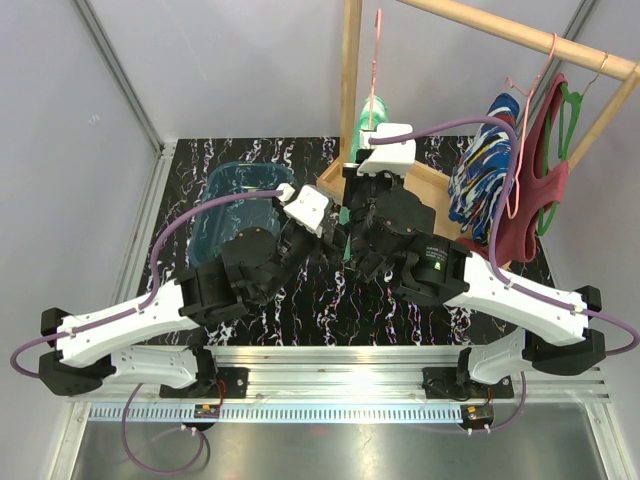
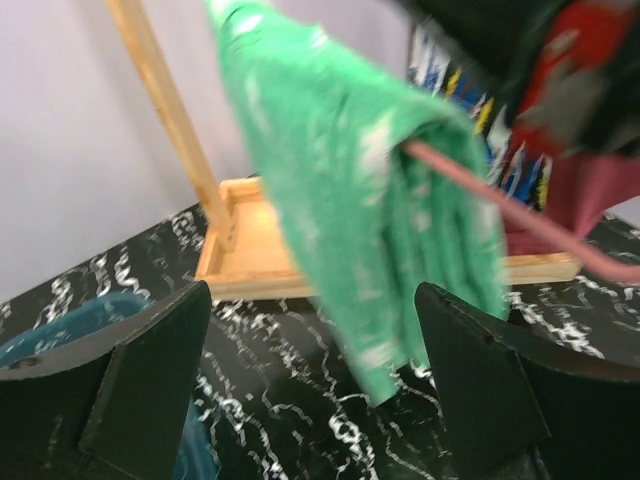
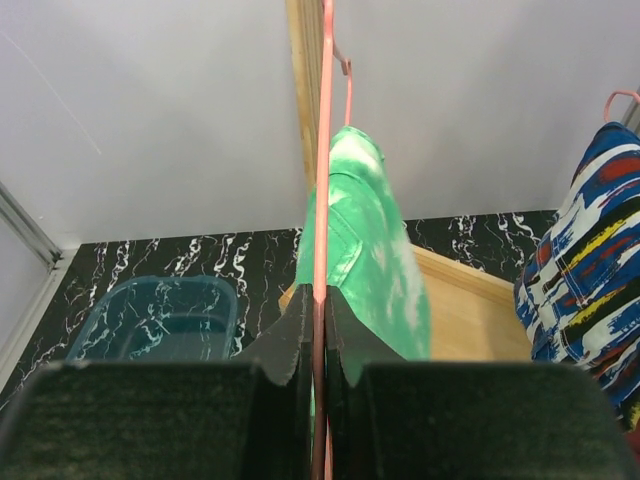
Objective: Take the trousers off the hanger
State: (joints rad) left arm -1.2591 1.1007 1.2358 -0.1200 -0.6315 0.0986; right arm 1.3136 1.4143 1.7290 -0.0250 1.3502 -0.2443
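Right hand [image 3: 320,300] is pinched shut on the wire of a pink hanger [image 3: 322,150]. Only its own wrist camera shows this grip plainly, with both fingers pressing the thin rod from either side, seen edge-on. Over that hanger hang the mottled green trousers [image 3: 372,235], just beside the wooden post [image 1: 350,80] of the rack. Left hand [image 2: 312,300] is spread wide and grips nothing. The lower end of the cloth shows between its fingers, and its camera alone shows the green cloth folded over the hanger's lower bar. Only the view from above takes in the rail [image 1: 520,35] at the far right, from which hang the blue patched trousers [image 1: 480,180] and, just right of them, a maroon tank top [image 1: 535,200]. On the far left part of the black marbled table [image 1: 330,300] sits a teal bin [image 1: 225,195].
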